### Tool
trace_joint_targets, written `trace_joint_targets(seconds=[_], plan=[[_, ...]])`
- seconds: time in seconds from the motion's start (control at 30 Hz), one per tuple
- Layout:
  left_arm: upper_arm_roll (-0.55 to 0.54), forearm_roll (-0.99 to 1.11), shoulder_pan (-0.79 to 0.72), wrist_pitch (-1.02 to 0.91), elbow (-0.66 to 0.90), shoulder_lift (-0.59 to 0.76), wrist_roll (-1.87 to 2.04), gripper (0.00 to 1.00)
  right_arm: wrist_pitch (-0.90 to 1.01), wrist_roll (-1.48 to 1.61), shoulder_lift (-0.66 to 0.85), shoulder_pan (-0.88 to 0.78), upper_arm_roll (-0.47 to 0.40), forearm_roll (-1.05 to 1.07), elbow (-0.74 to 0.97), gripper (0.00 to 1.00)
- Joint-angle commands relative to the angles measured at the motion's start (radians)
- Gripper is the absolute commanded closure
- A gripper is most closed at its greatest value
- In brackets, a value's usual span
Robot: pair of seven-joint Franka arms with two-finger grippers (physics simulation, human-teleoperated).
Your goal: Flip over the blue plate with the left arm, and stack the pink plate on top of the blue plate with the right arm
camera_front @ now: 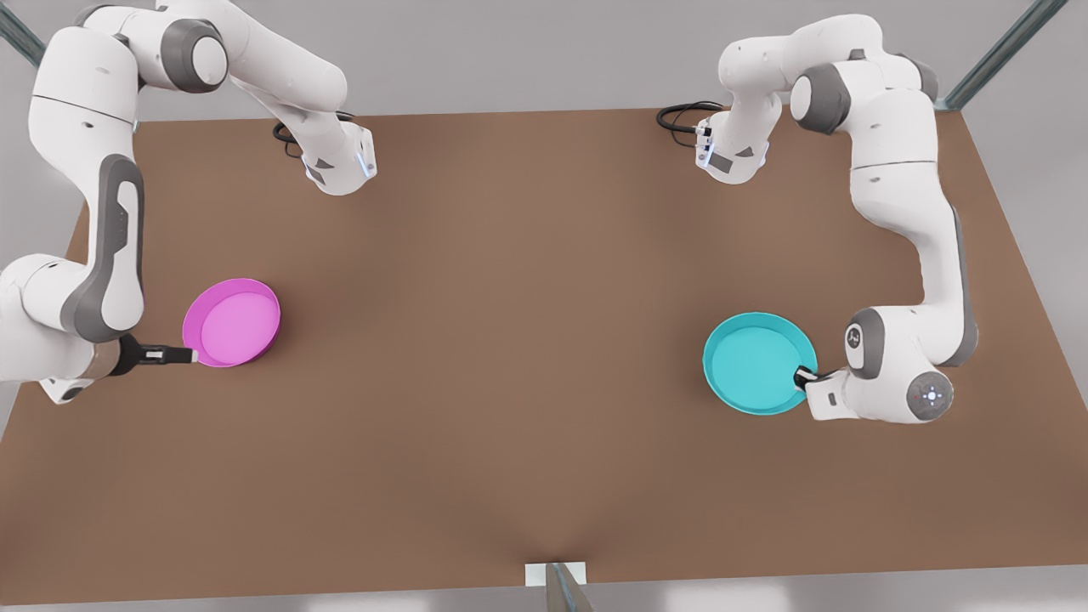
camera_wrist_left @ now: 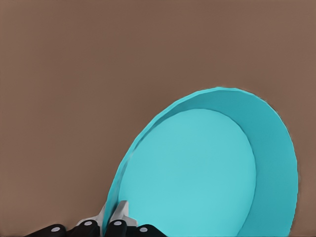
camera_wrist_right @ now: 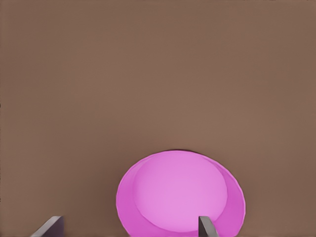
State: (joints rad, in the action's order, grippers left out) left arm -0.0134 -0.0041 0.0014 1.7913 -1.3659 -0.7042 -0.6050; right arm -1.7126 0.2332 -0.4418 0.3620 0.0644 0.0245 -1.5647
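Front view shows the blue plate (camera_front: 759, 363) tilted with its hollow side still up, so the flip is only started and the stacking is left. The left gripper (camera_wrist_left: 112, 217) has its jaws closed on the plate's rim. The right gripper (camera_wrist_right: 131, 224) has its jaws wide apart, just beside the pink plate (camera_front: 232, 322), which lies flat on the bench (camera_front: 527, 340).

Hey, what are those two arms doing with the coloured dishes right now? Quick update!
Left gripper shut on round turquoise blue plate rim, plate tilted. Right gripper open, at round magenta pink plate edge, plate flat on brown table. Nothing between plates.
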Motion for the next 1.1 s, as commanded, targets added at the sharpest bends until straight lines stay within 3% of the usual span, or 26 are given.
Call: trace_joint_targets(seconds=[0.0, 0.3, 0.63, 0.7, 0.77, 1.07], plan=[[0.0, 0.05, -0.003, -0.004, 0.001, 0.002, 0.005, 0.79, 0.001, 0.0, 0.0, 0.0, 0.0, 0.0, 0.0, 0.0], [0.001, 0.489, -0.314, -0.366, 0.133, 0.015, 0.315, 0.79, 0.001, 0.0, 0.0, -0.005, 0.0, 0.0, -0.003, 0.0], [0.001, 0.923, -0.731, -0.691, 0.133, -0.051, 0.608, 0.79, 0.016, 0.011, -0.003, 0.003, -0.002, -0.028, -0.052, 0.0], [0.001, 0.99, -0.816, -0.753, 0.133, -0.09, 0.643, 0.79, -0.232, 0.123, 0.006, 0.069, 0.0, -0.067, -0.242, 0.0], [0.001, 1.055, -0.879, -0.809, 0.131, -0.123, 0.659, 0.79, -0.393, 0.248, 0.005, 0.138, 0.002, -0.067, -0.33, 0.0], [0.001, 1.247, -1.058, -0.922, 0.134, -0.271, 0.749, 0.79, -0.404, 0.365, 0.0, 0.295, 0.005, -0.057, -0.41, 0.0]])
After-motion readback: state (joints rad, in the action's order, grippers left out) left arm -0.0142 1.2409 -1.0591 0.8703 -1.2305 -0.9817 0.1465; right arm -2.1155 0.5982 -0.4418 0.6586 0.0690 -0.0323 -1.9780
